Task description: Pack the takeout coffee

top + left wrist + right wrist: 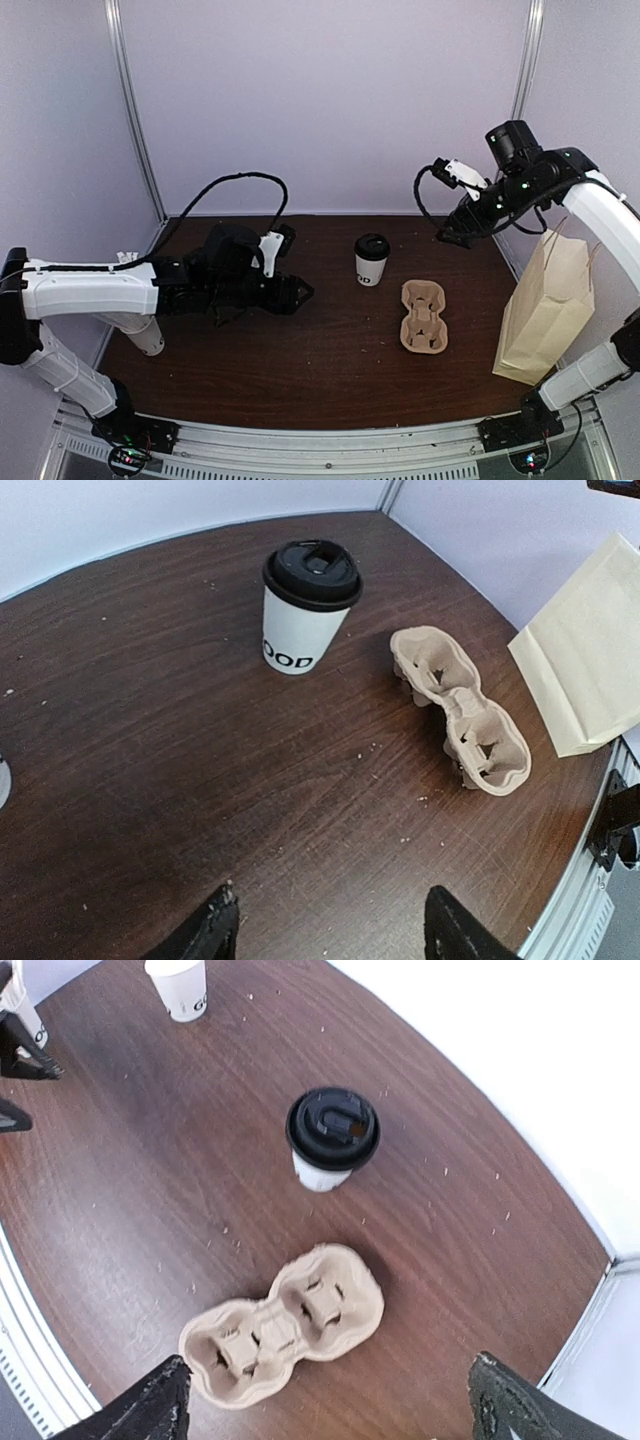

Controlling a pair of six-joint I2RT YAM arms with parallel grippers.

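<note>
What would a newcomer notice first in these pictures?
The white takeout coffee cup with its black lid stands upright near the middle of the dark wooden table. To its right lies an empty brown pulp cup carrier, and a tan paper bag stands at the table's right edge.

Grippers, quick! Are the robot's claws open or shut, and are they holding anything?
Left gripper: open, holding nothing.
Right gripper: open, holding nothing.
</note>
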